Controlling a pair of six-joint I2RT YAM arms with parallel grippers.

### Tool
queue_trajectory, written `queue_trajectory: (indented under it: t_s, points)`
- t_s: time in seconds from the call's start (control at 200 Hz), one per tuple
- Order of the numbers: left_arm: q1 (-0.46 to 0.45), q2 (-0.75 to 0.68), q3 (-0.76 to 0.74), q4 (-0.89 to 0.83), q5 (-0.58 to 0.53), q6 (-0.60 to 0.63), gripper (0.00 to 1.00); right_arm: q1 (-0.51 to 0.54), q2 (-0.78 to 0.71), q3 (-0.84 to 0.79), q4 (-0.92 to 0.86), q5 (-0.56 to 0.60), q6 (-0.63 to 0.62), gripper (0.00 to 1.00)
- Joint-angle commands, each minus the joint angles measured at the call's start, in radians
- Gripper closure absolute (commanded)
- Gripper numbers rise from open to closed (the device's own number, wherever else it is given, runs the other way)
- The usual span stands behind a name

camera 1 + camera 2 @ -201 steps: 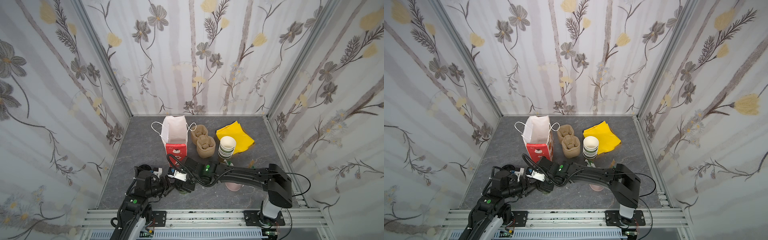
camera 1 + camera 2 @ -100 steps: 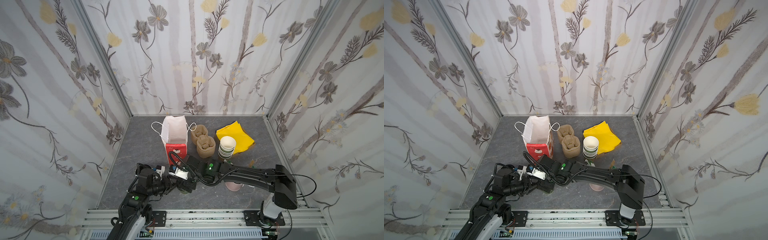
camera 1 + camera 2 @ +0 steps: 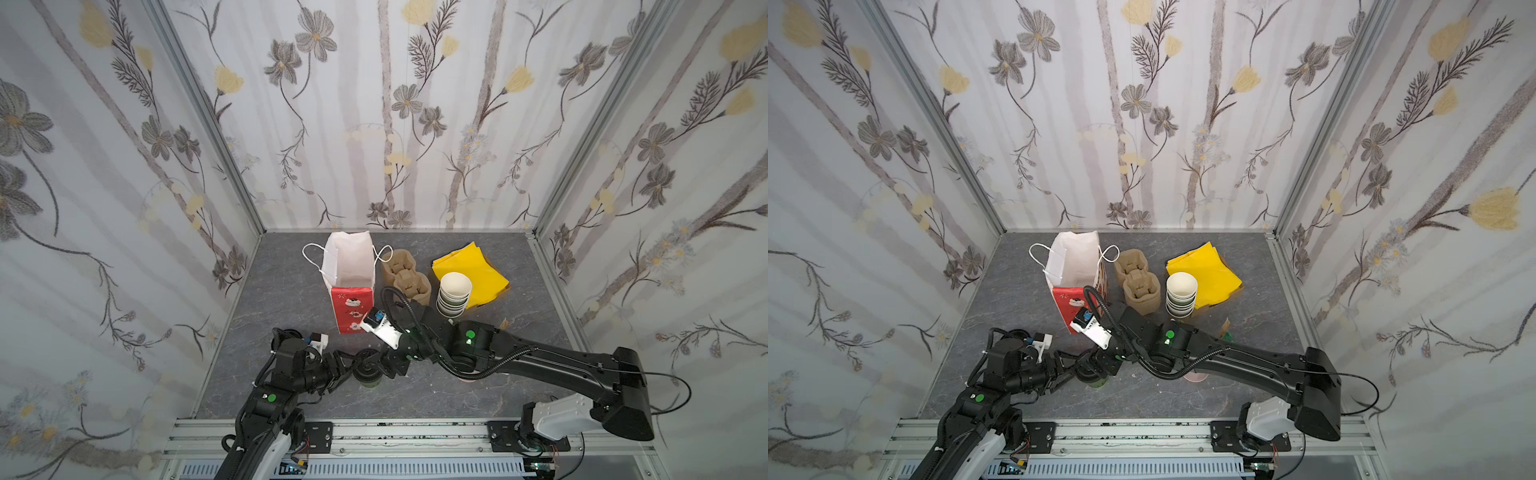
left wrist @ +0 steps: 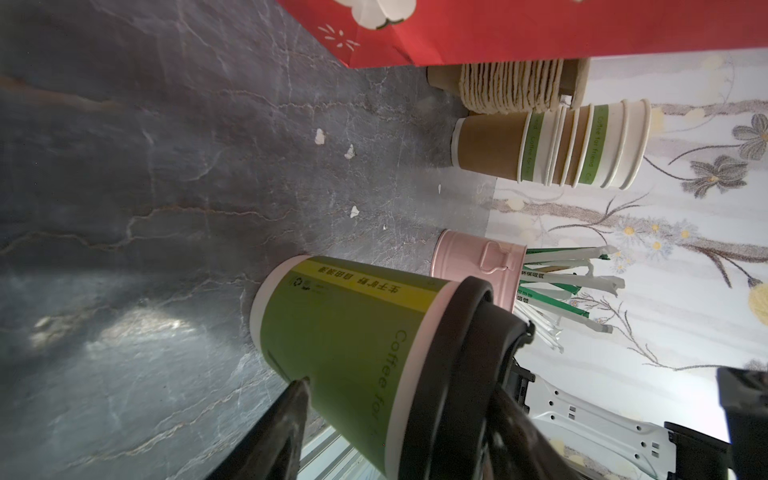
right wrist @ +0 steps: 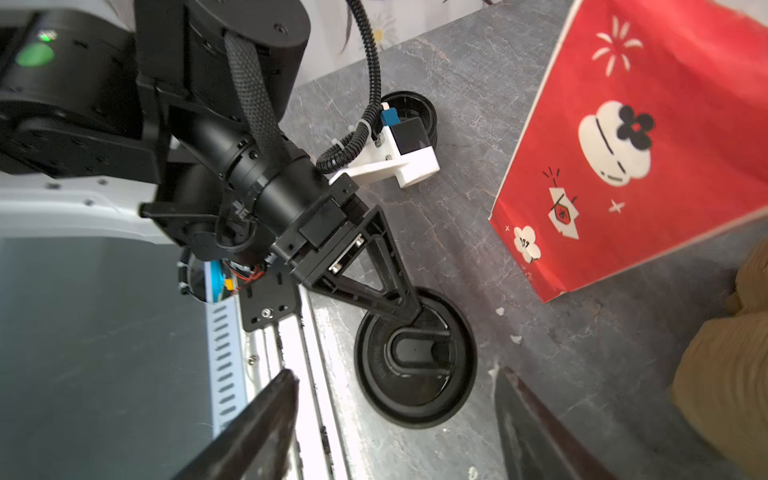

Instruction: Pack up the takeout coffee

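Observation:
The takeout coffee [image 3: 367, 372] [image 3: 1094, 375] is a green paper cup [image 4: 340, 332] with a black sip lid [image 5: 415, 357], upright on the grey table near the front. My left gripper [image 3: 354, 368] [image 4: 399, 384] comes in from the left and is open. One finger [image 5: 374, 286] lies on top of the lid. The other finger [image 4: 291, 411] touches the cup's side low down. My right gripper [image 3: 392, 365] [image 5: 397, 388] reaches across from the right and hangs open just above the lid, its fingers clear of it.
A red and white paper bag [image 3: 351, 270] [image 5: 623, 145] stands open behind the cup. Right of it are brown pulp cup holders [image 3: 405, 278], a stack of lidless cups [image 3: 455, 291] and yellow napkins [image 3: 469, 270]. A pink cup of straws [image 4: 478, 257] sits under the right arm. Spare black lids [image 5: 409, 108] lie by the left wrist.
The right arm's elbow has swung rightward while its gripper stayed over the cup. The left arm has barely moved. The cup stands where it was.

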Motion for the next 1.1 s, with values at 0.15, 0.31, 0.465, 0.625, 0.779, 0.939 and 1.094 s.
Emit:
queue_trajectory:
  t_s: [0.15,0.31,0.465,0.625,0.779,0.939,1.094]
  points:
    - [0.000,-0.012,0.029,-0.070,-0.023,-0.021,0.32,0.005,-0.082,-0.144,0.194,0.030,0.522,0.61]
    - [-0.001,-0.007,0.025,-0.055,-0.018,-0.024,0.37,-0.001,-0.046,-0.190,0.217,0.006,0.582,0.69]
    - [-0.001,0.002,0.032,-0.045,-0.012,-0.022,0.41,-0.024,0.016,-0.192,0.243,-0.031,0.609,0.75]
    - [-0.001,0.011,0.025,-0.032,-0.014,-0.018,0.45,-0.046,0.043,-0.225,0.274,-0.064,0.631,0.82]
    - [-0.001,0.023,0.023,-0.017,-0.008,-0.013,0.48,-0.061,0.070,-0.223,0.267,-0.086,0.622,0.82]
    - [-0.001,0.043,0.019,-0.013,-0.003,0.006,0.50,-0.069,0.078,-0.217,0.265,-0.104,0.612,0.80]
    - [-0.001,0.053,0.019,-0.007,-0.005,0.009,0.52,-0.077,0.123,-0.216,0.244,-0.091,0.611,0.82]
